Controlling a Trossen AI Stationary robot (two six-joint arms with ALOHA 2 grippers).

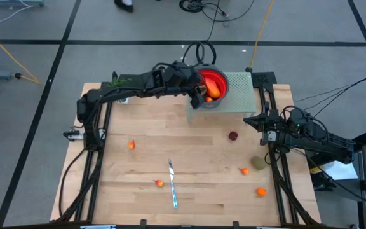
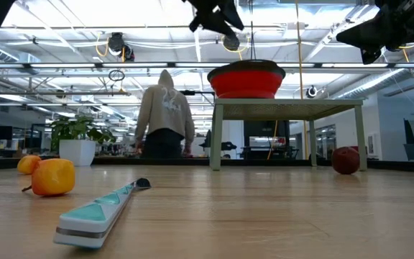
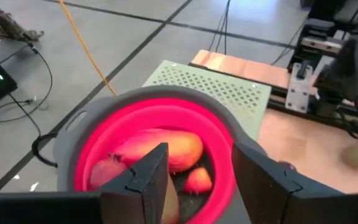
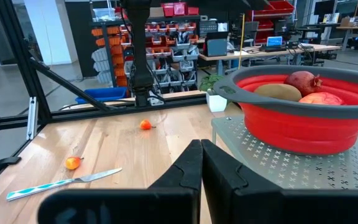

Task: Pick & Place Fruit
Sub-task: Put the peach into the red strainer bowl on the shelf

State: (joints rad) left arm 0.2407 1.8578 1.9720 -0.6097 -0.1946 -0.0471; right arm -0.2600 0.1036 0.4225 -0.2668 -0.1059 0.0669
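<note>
Left pincer (image 1: 199, 89) hovers over red bowl (image 1: 213, 84), fingers parted, nothing visibly held. Right pincer (image 1: 257, 121) closed, empty, nearest dark red ball (image 1: 233, 135) and kiwi (image 1: 258, 163) on table (image 1: 196, 184). Fruit partly in bowl, rest scattered.

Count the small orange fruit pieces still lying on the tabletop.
4: one at the left, one beside the knife, two near the right edge. Others may be hidden in the bowl.

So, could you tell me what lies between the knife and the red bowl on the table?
In the high view, only bare wood separates the knife from the bowl; the fruit pieces lie off to either side.
</note>
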